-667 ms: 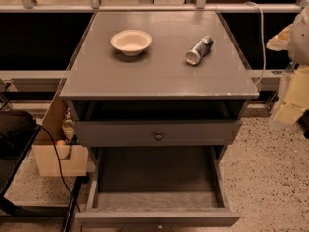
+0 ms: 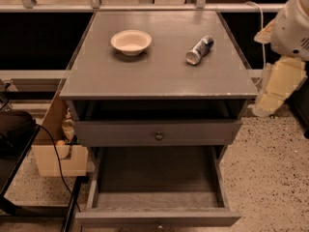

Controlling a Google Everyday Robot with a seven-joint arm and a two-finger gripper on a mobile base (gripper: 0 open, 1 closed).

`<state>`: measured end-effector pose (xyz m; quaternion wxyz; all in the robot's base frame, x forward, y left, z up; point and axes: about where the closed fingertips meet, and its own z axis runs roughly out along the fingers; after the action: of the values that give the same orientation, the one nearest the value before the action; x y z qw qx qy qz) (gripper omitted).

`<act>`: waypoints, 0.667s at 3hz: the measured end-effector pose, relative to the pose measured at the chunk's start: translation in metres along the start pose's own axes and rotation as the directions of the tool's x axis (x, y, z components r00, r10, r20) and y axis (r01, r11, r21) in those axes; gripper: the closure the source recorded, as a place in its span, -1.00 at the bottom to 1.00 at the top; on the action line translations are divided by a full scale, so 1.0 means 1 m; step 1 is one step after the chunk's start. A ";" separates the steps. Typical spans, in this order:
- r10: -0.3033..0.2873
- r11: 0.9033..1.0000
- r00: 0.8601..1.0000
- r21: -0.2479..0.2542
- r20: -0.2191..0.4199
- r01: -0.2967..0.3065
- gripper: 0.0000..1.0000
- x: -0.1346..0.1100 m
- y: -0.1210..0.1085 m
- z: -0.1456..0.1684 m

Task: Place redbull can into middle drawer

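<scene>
The redbull can [image 2: 199, 50] is a slim silver can lying on its side on the grey cabinet top [image 2: 159, 76], right of centre. The middle drawer [image 2: 157, 217] is pulled open below, and its dark grey floor is bare. My gripper [image 2: 279, 87] is cream-coloured and hangs beside the cabinet's right edge. It is right of the can and higher than it, not touching it, and holds nothing I can see. The white arm [image 2: 295, 25] rises above it.
A cream-white bowl [image 2: 131, 41] sits on the cabinet top left of the can. The upper drawer with a round knob [image 2: 158, 136] is closed. A cardboard box [image 2: 54, 151], a black cable [image 2: 58, 166] and a dark object [image 2: 14, 132] stand at the left. A rail [image 2: 145, 7] runs behind.
My gripper and arm have shifted slightly left at the cabinet's right side. The can, bowl and drawers have not moved.
</scene>
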<state>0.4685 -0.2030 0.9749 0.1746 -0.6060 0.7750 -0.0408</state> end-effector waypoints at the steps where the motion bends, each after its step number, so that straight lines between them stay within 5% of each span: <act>1: 0.028 0.999 1.000 0.027 0.001 -0.028 -1.00 -0.011 -0.019 0.012; 2: 0.093 0.994 0.996 0.059 0.013 -0.094 -1.00 -0.025 -0.041 0.029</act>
<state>0.5210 -0.1860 0.9644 0.1984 -0.5637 0.8000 -0.0527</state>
